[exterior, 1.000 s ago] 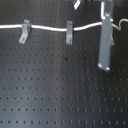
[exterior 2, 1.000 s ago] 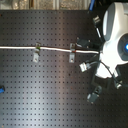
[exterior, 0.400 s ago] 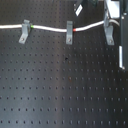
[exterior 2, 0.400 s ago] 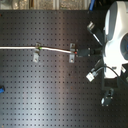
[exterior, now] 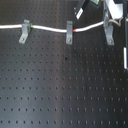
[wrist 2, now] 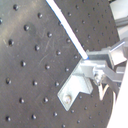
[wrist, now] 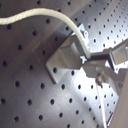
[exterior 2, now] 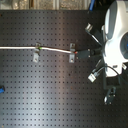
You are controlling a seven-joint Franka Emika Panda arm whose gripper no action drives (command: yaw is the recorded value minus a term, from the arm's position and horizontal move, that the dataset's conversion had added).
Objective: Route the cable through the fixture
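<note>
Presently I see the cable (exterior: 50, 29) lying across two brackets and reaching a third bracket (exterior: 109, 31) just ahead of my jaws. From the wrist views I judge the jaws clamped on the cable right beside that bracket (wrist: 64, 57). Risk: if I pull too hard or off-line, the cord may slip from the grip or lift out of the middle bracket (exterior: 69, 33).

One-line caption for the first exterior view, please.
White cable runs through two gray clips on the black pegboard toward a third.
</note>
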